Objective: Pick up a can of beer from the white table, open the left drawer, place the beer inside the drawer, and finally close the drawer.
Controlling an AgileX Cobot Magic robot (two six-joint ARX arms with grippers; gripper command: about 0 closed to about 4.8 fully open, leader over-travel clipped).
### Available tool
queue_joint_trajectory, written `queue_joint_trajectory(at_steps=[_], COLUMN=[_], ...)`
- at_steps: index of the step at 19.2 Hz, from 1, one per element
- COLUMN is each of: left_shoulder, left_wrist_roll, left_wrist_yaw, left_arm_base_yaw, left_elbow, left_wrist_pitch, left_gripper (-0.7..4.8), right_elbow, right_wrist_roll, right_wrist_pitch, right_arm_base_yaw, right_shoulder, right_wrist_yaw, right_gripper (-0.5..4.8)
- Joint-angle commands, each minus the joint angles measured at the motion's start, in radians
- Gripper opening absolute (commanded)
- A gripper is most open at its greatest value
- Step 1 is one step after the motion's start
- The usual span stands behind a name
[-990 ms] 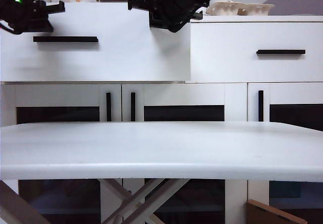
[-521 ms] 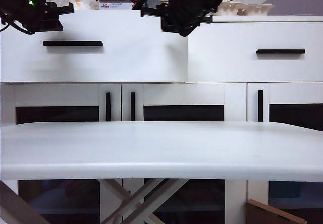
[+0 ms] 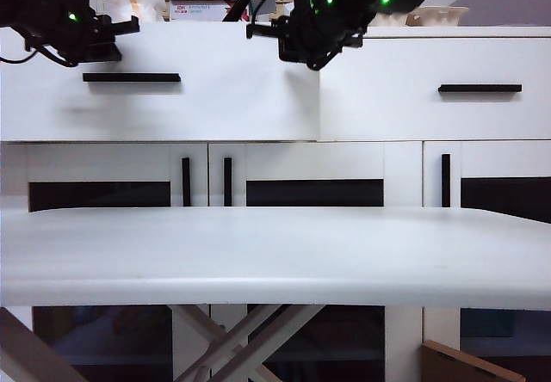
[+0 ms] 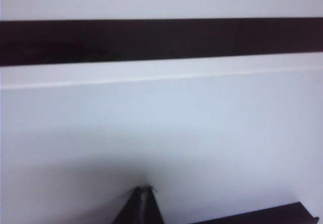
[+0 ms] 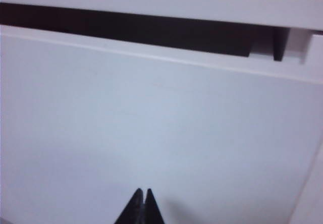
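Pushing the left drawer [image 3: 172,89] shut, both clenched: left end effector [image 4: 144,196], right end effector [image 5: 143,196] (nothing held). Next: press flush.

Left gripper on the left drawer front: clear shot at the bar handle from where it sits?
Probably yes. The left gripper, shut, sits against the left drawer front just above the handle, and nothing lies between them. It would have to open first to grasp the bar.

left gripper [image 3: 129,27] at left drawer [image 3: 215,98] left | right gripper [image 3: 258,31] at its right | white table [image 3: 275,253] in front
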Motion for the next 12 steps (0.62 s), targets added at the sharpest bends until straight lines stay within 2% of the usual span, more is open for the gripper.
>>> queue_joint_trajectory(at_steps=[1, 12], left_shoulder=[0.037, 0.155], left_wrist_roll=[0.001, 0.001], left_wrist_yaw=[-0.003, -0.003], left_arm_base_yaw=[0.0, 0.0], left_elbow=[0.048, 0.224], left_wrist_pitch=[-0.002, -0.026], left_gripper=[-0.06, -0.06], right_elbow=[0.046, 0.068], right_wrist_roll=[0.0, 0.001], right_wrist_pitch=[-0.019, -0.042], right_arm_base_yaw=[-0.005, -0.021], right_shoulder=[0.024, 0.035], right_wrist_yaw=[-0.007, -0.014], right_gripper=[-0.01, -0.01])
